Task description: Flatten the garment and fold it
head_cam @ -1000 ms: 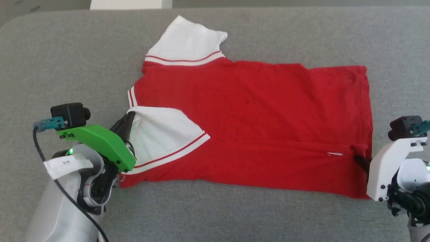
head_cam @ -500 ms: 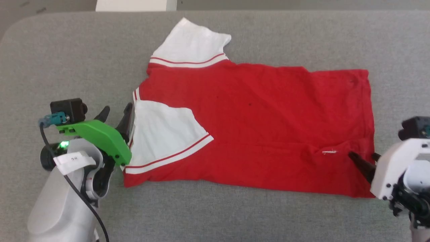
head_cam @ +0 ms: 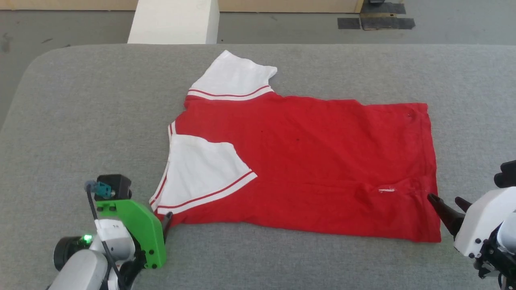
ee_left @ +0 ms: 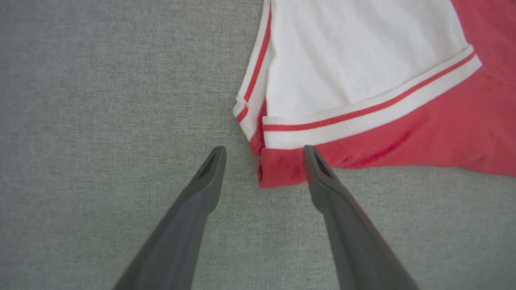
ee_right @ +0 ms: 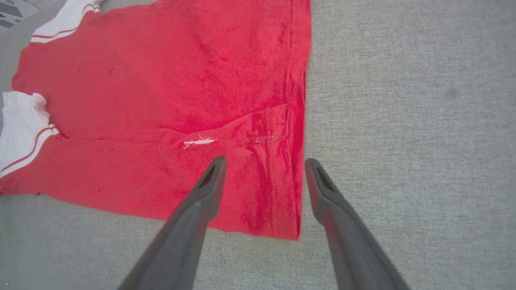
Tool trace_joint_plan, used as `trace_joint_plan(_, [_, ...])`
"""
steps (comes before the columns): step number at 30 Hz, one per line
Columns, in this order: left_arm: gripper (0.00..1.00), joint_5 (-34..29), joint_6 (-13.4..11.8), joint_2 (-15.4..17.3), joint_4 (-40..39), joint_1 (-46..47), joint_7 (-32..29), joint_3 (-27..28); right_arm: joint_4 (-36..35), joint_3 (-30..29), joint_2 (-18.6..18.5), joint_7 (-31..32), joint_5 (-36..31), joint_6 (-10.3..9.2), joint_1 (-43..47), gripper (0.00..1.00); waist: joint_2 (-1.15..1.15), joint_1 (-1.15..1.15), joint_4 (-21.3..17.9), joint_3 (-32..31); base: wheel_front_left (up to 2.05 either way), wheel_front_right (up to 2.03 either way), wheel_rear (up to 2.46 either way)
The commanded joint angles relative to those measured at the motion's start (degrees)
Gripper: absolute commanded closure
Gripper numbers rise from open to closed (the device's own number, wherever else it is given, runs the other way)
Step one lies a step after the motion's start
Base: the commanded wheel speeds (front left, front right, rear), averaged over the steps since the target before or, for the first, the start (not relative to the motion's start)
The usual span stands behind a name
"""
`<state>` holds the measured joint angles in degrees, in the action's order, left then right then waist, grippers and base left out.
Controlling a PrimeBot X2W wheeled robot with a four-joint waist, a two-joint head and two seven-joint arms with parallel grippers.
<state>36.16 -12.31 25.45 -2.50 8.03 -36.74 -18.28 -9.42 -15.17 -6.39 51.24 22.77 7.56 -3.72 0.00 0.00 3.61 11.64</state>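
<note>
Released, the garment (head_cam: pixel 306 161) lies flat, near edge folded.

Left fingers (head_cam: pixel 167 222) mostly hidden behind green mount (head_cam: pixel 139 225); right arm (head_cam: pixel 483 219) cropped.

The right gripper (ee_right: pixel 265 162) rises from 6 o'clock with jaws spread wide. One finger (ee_right: pixel 193 217) is over the shirt (ee_right: pixel 161 80) and the other over the grey pad (ee_right: pixel 403 121), with the hem (ee_right: pixel 299 121) between them. A white fleck (ee_right: pixel 199 141) lies near centre, and a white sleeve (ee_right: pixel 20 133) sits at 9 o'clock.
</note>
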Motion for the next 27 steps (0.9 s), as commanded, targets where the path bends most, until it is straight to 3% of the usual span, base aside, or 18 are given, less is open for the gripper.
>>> trace_joint_plan(1, [0.00,0.38,-0.13,-0.14,-0.16,-0.77,-0.17,0.01,-0.31,-0.13,0.21,0.06,0.44,-0.08,0.46,0.00,0.00,0.00,-0.67,0.63,0.00,0.00,0.00])
trace_joint_plan(7, [0.04,0.59,-0.13,-0.99,4.31,-0.08,2.23,0.70,-0.38,0.19,0.99,-0.17,0.73,-0.08,0.32,0.00,0.00,0.00,-2.01,1.96,0.00,0.00,0.00])
trace_joint_plan(9, [0.61,0.66,0.17,-1.07,5.91,0.16,2.39,0.53,-0.20,0.36,1.02,-0.26,0.84,-0.08,0.46,0.00,0.00,0.00,-2.35,2.19,0.00,0.00,0.00])
trace_joint_plan(11, [1.00,1.33,0.67,-1.25,7.05,0.07,2.01,0.35,-0.09,0.57,0.97,-0.39,0.95,-0.08,0.67,0.00,0.00,0.00,-2.67,2.27,0.00,0.00,0.00])
trace_joint_plan(18, [1.00,3.23,0.81,-1.47,5.50,-0.77,4.29,2.59,-1.71,3.36,-1.82,0.33,-4.95,-0.08,2.24,0.00,0.00,0.00,-3.00,2.42,0.00,0.00,0.00])
trace_joint_plan(27, [1.00,3.43,-0.31,-0.85,-1.09,-1.58,5.01,3.80,3.30,7.53,-1.53,2.18,-15.60,-0.08,-0.42,0.00,0.00,0.00,-1.43,4.82,0.00,0.00,0.00])
